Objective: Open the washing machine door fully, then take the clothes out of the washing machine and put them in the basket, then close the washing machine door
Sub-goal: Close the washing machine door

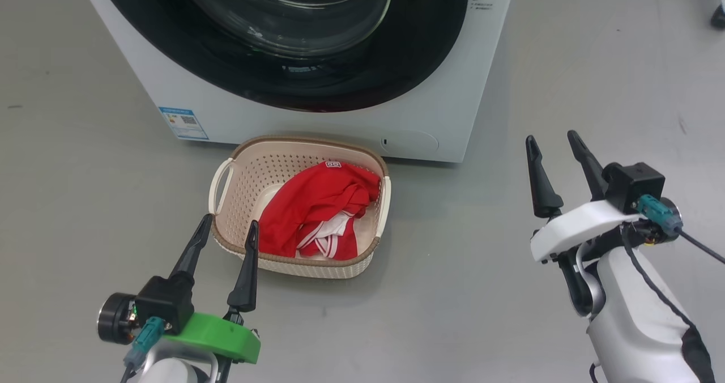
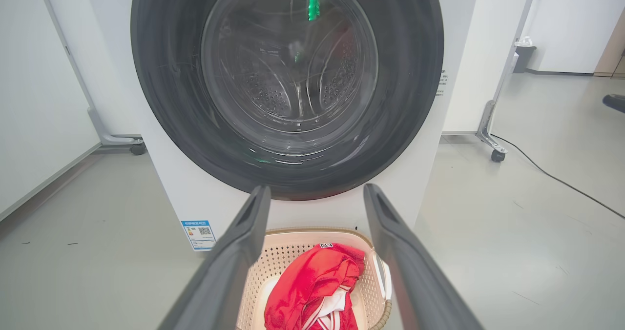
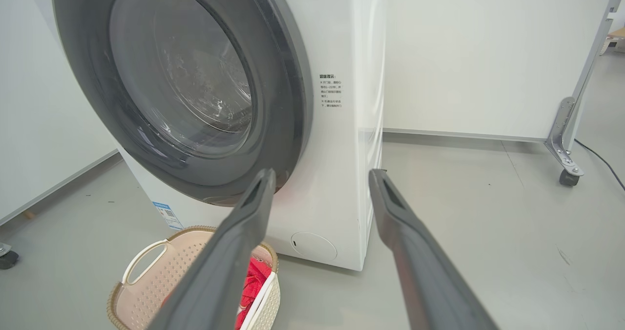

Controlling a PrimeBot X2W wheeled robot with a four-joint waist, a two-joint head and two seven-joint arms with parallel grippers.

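Nearest, the left gripper (image 1: 230, 219) hangs with its tapered dark fingers spread wide and empty at the near rim of the cream perforated basket (image 1: 317, 267). The crumpled red clothes (image 1: 317, 201) lie inside it. Behind, the glossy round washing machine door (image 1: 419, 60) sits shut on the boxy white washing machine (image 1: 453, 116). The right gripper (image 1: 550, 136) is equally wide and empty.

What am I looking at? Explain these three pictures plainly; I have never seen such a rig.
This is a wheeled robot with two arms. One picture looks down from its head; the other two look along each arm's two dark fingers. On the grey floor stands a white washing machine, its round door looking shut. Before it sits a cream basket holding red clothes. The left jaws, on a green mount near the basket, and the right jaws, off to the side, stand open and hold nothing.
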